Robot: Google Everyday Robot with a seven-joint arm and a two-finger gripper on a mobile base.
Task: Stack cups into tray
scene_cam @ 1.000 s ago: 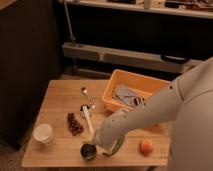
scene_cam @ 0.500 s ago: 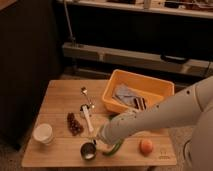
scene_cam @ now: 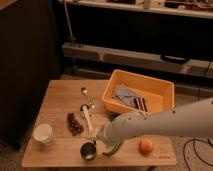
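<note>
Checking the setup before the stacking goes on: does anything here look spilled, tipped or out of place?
Nothing stands out. The white cup and dark cup stand upright on the table, nothing spilled. The tool is low beside the dark cup. The tray sits level, already holding some flat items.

We log a light wooden table (scene_cam: 55,100) as landmark. Near its back-centre lies a small metal spoon (scene_cam: 84,91). At its middle lies a white-handled utensil (scene_cam: 88,119), with a bunch of dark red grapes (scene_cam: 74,124) just left. At the table's front right sits a round orange fruit (scene_cam: 146,146); a curved green object (scene_cam: 115,149) lies front-centre. The gripper (scene_cam: 98,142) is over the table's front-centre.
</note>
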